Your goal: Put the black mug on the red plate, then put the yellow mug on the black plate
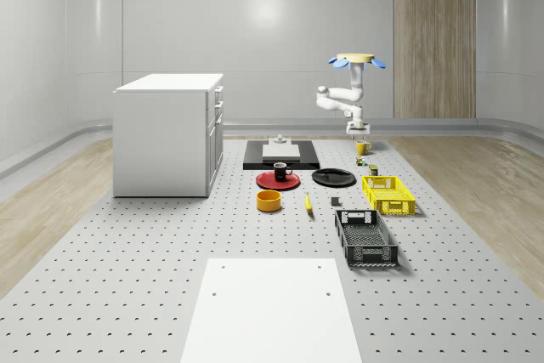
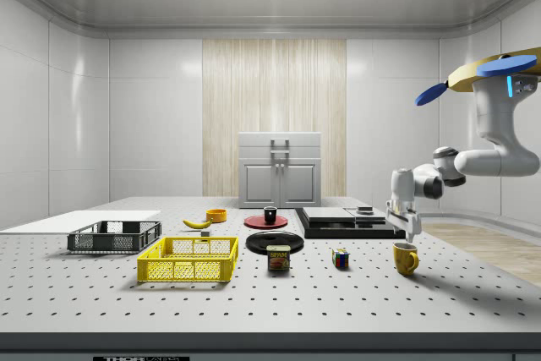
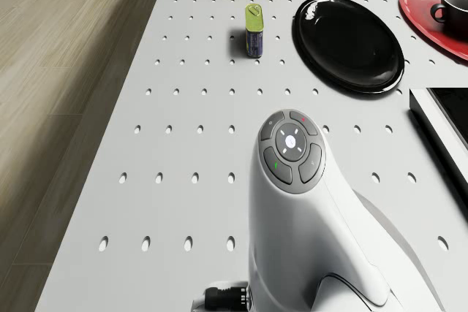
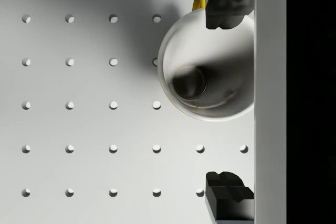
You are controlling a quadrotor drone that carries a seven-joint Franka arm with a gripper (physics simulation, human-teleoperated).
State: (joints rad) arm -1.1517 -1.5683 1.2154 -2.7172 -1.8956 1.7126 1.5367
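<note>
The yellow mug (image 1: 363,148) (image 2: 406,258) stands upright on the perforated table, far from the plates. In the wrist view I look down into the yellow mug (image 4: 210,72), white inside, handle by one finger. My gripper (image 1: 358,132) (image 2: 411,227) (image 4: 228,100) hangs open just above it, fingers spread wider than its rim. The drone (image 1: 355,60) (image 2: 494,73) hovers above the mug. The black mug (image 1: 282,171) (image 2: 270,215) (image 3: 447,6) stands on the red plate (image 1: 267,181) (image 2: 256,222) (image 3: 420,1). The black plate (image 1: 333,178) (image 2: 275,243) (image 3: 349,43) lies bare beside it.
A tin can (image 2: 279,258) (image 3: 254,31) and a small cube (image 2: 341,258) stand between mug and black plate. Yellow crate (image 1: 388,194), black crate (image 1: 365,238), yellow bowl (image 1: 269,201) and banana (image 1: 308,203) lie nearer the front. A white cabinet (image 1: 168,133) and a dark slab (image 1: 280,155) stand behind.
</note>
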